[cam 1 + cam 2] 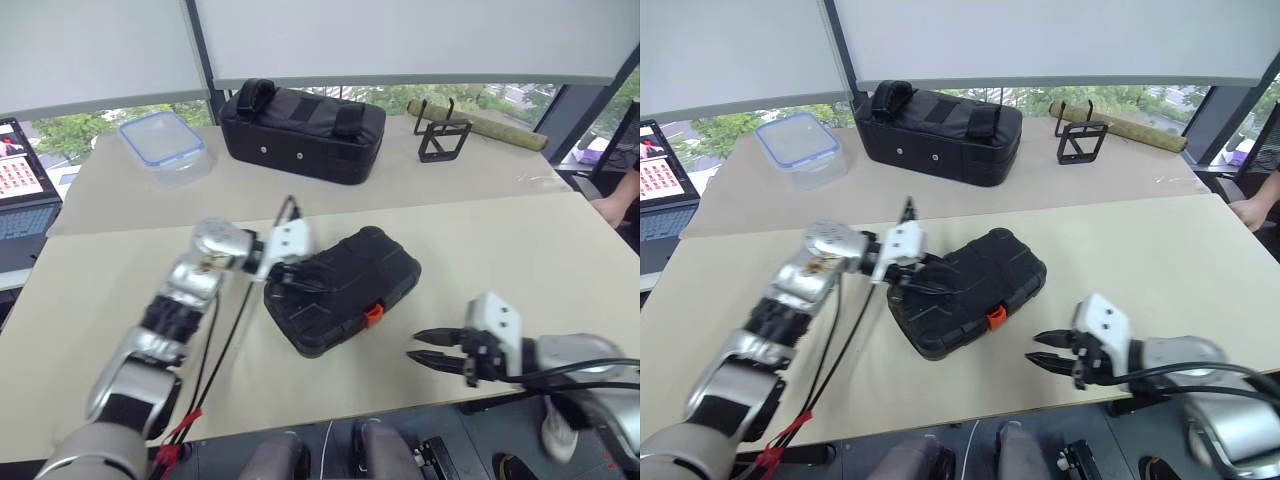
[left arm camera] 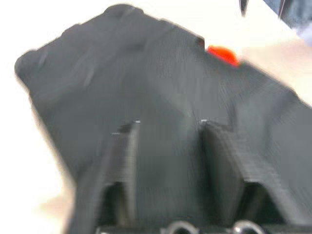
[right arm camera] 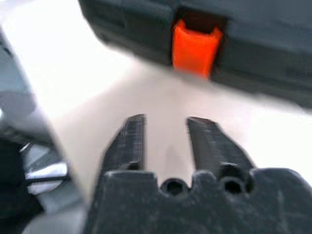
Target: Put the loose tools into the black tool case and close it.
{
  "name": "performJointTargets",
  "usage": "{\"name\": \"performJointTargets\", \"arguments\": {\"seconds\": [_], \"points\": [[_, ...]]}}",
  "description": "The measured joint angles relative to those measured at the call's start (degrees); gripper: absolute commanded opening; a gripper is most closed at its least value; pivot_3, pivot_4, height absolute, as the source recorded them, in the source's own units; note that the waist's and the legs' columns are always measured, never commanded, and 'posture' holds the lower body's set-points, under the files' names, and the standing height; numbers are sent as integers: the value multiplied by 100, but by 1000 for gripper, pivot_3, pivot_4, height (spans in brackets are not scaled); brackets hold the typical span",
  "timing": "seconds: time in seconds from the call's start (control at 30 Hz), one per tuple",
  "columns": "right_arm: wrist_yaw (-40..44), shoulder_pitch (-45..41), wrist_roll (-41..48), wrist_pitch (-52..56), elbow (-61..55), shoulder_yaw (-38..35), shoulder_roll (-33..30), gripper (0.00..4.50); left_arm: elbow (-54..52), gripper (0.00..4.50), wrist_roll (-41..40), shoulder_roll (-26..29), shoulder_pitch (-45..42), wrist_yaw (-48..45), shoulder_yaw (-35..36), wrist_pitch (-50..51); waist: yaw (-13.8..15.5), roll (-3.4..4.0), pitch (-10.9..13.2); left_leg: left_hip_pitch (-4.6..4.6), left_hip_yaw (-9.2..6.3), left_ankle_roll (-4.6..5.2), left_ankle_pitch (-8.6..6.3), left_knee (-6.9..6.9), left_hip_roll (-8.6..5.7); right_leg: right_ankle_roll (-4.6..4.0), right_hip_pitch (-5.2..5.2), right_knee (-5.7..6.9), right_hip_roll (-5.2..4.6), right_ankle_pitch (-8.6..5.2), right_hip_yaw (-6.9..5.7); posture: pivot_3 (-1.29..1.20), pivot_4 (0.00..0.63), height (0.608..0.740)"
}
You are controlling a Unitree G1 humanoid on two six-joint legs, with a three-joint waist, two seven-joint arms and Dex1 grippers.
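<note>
Case (image 1: pixel 345 290) lies shut on the table (image 1: pixel 520 260), ribbed shell up, lid down flat on the base. Orange latch (image 1: pixel 373 315) sits on the near edge, facing the robot; the right wrist view shows it too, though whether it has snapped home I cannot tell. No loose tools lie on the table near the case, so they are most likely inside. Judged from this, the task is near its end: packing done, lid closed, only the latch left in question.

Left gripper (image 1: pixel 288 275) reaches in from the left with the wrist turned across the body, fingers spread over the left end of the case lid. The left wrist view shows both fingers (image 2: pixel 122 161) apart above the black shell; holding nothing. Contact with the lid cannot be settled.

Right gripper (image 1: pixel 425 358) hangs low over the table just right of and nearer than the case, pointing toward the latch, angled slightly down. Its fingers (image 3: pixel 129 144) stand apart with bare table between them, empty, clear of the case.
</note>
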Motion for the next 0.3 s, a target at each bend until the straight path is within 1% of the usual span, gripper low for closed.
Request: {"name": "performJointTargets", "arguments": {"seconds": [0.07, 0.1, 0.13, 0.17, 0.2, 0.23, 0.3], "points": [[511, -129, 509, 221, 499, -744, -360, 3855, -728, 4303, -617, 905, 923, -220, 680, 814, -51, 9, 15, 0, 4, -1, -2, -6, 4, -5, -6, -1, 4, -2, 0, 0, 150, 722], [675, -226, 653, 317, 786, -1052, -508, 4153, -959, 4500, -868, 1264, 1311, -306, 996, 1243, -36, 11, 24, -1, 3, 0, -3, -6, 4, -5, -4, -3, 3, -2, -2, 0, 150, 722], [820, -316, 793, 400, 1007, -1279, -629, 4153, -1194, 4500, -1136, 1543, 1656, -374, 1306, 1626, -12, 13, 33, -2, 1, 2, -4, -5, 4, -6, -4, -7, 3, -3, -5, 0, 150, 722], [1050, -443, 923, 425, 1233, -1418, -754, 4153, -1560, 4500, -1498, 1829, 2154, -443, 1804, 2042, 21, 16, 45, -3, 0, 6, -7, -5, 4, -6, 0, -11, 0, -3, -5, 0, 150, 722], [1202, -458, 999, 437, 1381, -1511, -844, 4153, -1761, 4500, -1707, 1968, 2459, -465, 2142, 2257, 59, 20, 51, -2, -2, 11, -11, -5, 4, -5, 1, -12, -5, -3, -6, 0, 150, 722], [1389, -498, 1066, 458, 1597, -1573, -940, 4153, -1976, 4500, -1897, 2052, 2778, -398, 2575, 2480, 135, 30, 58, 2, -5, 17, -14, -4, 3, -4, -1, -20, -9, -4, -11, 0, 150, 722], [1570, -577, 1074, 475, 1855, -1557, -1017, 4153, -2188, 4500, -2055, 2056, 3093, -212, 3068, 2653, 232, 38, 66, 0, -4, -23, -40, 0, -1, -2, 3, -29, -16, -5, -13, 0, 150, 722]]}}
